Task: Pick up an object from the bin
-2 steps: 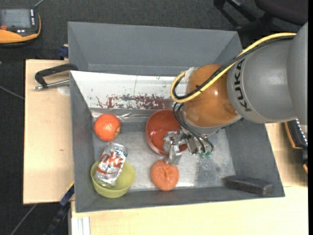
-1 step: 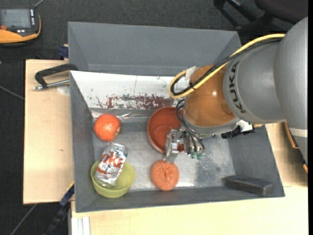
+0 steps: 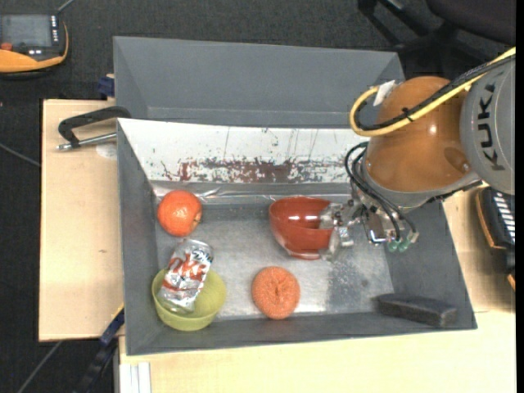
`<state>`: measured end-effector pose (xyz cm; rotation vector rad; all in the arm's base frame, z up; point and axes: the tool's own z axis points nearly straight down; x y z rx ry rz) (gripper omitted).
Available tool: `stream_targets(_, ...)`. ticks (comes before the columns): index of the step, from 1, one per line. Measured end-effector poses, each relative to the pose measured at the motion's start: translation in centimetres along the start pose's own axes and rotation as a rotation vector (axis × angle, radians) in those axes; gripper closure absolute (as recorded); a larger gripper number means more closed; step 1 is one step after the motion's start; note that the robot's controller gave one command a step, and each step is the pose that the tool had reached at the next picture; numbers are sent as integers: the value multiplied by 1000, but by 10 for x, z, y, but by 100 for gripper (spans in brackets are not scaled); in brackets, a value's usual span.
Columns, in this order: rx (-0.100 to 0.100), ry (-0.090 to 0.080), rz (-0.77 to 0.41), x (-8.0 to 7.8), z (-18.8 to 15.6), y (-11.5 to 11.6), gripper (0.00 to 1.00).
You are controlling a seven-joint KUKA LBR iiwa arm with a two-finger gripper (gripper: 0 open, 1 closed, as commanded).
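The red bowl (image 3: 300, 228) sits just behind the orange scrub ball (image 3: 275, 291), round, its mouth tilted toward the back wall. The gripper (image 3: 338, 234) is at the bowl's right rim; I cannot tell how the jaws stand.

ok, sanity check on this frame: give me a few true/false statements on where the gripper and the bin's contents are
1. The gripper is at the right rim of the red bowl. True.
2. The crushed red-and-white can lies in the red bowl. False: it sits in the green bowl, in the near-left corner of the bin as seen in the view.
3. An orange fruit lies on the bin floor to the left of the red bowl. True.
4. The black block lies beside the orange fruit. False: it lies in the near-right corner, far from the fruit.
5. The rough orange ball lies on the bin floor, nearer the viewer than the red bowl. True.
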<state>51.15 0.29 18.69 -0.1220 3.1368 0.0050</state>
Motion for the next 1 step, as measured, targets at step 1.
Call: stream_targets(1,2,-14,-56,16,-162,-9,100)
